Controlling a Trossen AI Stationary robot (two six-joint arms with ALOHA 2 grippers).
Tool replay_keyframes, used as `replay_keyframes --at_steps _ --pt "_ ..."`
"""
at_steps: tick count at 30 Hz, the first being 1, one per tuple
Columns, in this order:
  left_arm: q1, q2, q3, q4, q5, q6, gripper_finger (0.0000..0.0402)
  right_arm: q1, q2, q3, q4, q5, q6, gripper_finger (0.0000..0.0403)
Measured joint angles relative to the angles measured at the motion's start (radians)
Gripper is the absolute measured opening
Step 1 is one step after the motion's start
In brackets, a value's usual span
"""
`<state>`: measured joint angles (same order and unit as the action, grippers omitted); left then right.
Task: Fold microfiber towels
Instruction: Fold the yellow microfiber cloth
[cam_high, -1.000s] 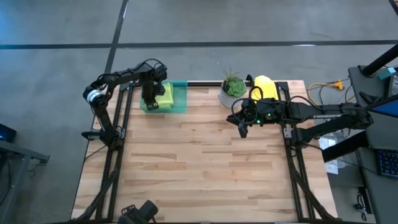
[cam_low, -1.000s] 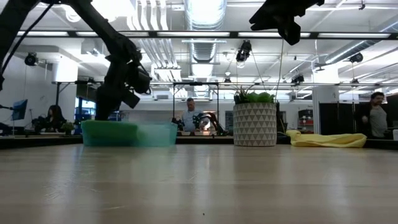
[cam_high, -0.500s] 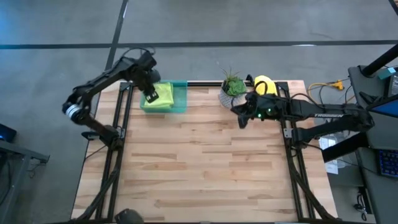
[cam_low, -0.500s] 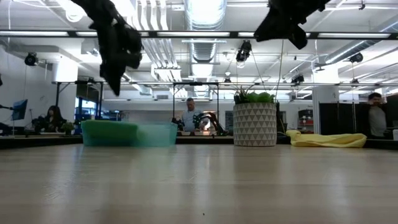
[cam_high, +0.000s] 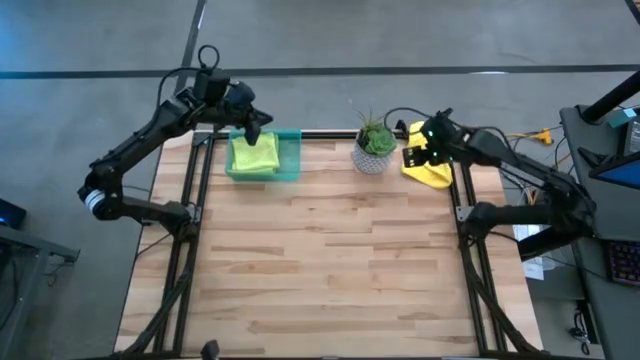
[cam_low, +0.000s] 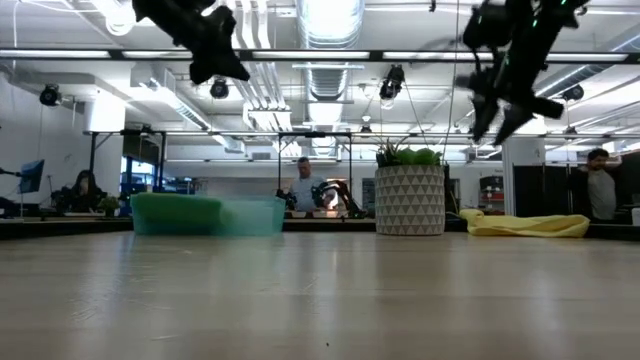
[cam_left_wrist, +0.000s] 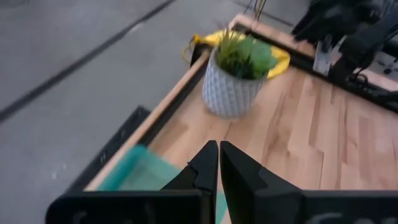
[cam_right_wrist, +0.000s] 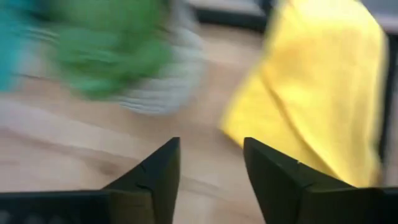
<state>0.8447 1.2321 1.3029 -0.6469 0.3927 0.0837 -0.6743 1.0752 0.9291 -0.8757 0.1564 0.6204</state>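
Two grippers aloft: left gripper, fingers together, beside see-through green plastic tray; right gripper, fingers apart, above crumpled yellow microfiber towel.

Wood table: tray, plant, yellow towel (far edge).

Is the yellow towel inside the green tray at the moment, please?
No, the yellow towel lies on the table's far right corner, while the tray sits left of the plant.

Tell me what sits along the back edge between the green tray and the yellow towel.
Only the potted plant, standing between the green tray and the yellow towel. The high view shows it.
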Motion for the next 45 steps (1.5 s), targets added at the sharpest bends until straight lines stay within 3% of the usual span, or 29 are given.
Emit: replay_keyframes --at_steps 3,6,11,14,25,34,41,45 --pt "-0.016 0.019 0.000 0.056 0.001 -0.001 0.0004 -0.124 0.078 0.000 -0.031 -0.026 -0.070 0.0195" --pt "-0.031 0.050 0.000 0.079 0.000 -0.002 0.0004 -0.224 0.151 0.000 0.048 -0.052 -0.094 0.0204" --pt "-0.053 0.105 0.000 0.084 0.001 -0.134 0.0004 -0.405 0.265 0.000 0.254 -0.267 -0.018 0.0205" --pt "-0.066 0.129 -0.001 0.079 0.004 -0.182 0.0004 -0.477 0.337 0.000 0.298 -0.341 0.045 0.0205" --pt "-0.121 0.160 -0.001 0.089 0.022 -0.182 0.0004 -0.525 0.521 0.034 0.420 -0.348 0.251 0.0202" --pt "-0.129 0.160 -0.001 0.089 0.023 -0.182 0.0004 -0.531 0.616 0.069 0.408 -0.342 0.351 0.0172" --pt "-0.139 0.160 -0.001 0.087 0.023 -0.182 0.0004 -0.546 0.637 0.077 0.421 -0.338 0.356 0.0149" --pt "-0.146 0.159 -0.001 0.087 0.023 -0.182 0.0004 -0.546 0.632 0.077 0.432 -0.336 0.315 0.0114"
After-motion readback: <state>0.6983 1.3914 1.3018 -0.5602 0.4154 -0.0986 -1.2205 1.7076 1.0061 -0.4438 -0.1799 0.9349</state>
